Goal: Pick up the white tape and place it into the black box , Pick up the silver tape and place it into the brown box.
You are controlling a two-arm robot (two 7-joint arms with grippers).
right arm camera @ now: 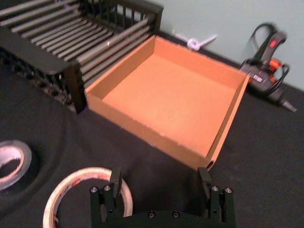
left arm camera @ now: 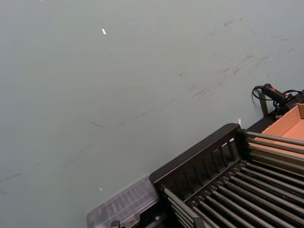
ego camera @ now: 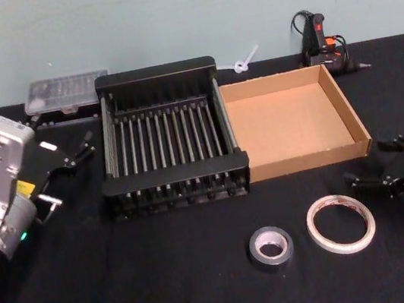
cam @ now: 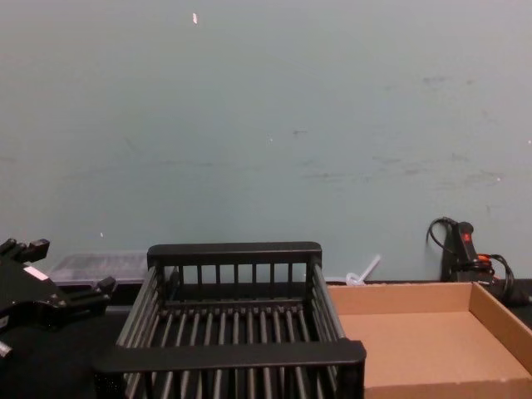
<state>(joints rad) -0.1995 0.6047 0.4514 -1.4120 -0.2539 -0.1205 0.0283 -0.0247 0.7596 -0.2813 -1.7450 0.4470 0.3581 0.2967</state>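
Nothing is placed yet: white tape point(ego camera: 341, 223) and silver tape point(ego camera: 270, 247) lie near the table's front edge (both boxes empty), right gripper point(ego camera: 374, 166) spread wide, holding nothing.

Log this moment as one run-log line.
stage: pre-grasp | right gripper: open, beside white tape | left gripper: open, idle left of black box | silver tape: on table | brown box: empty

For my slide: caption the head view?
Both tapes lie on the table before empty boxes; open right gripper nears white tape.
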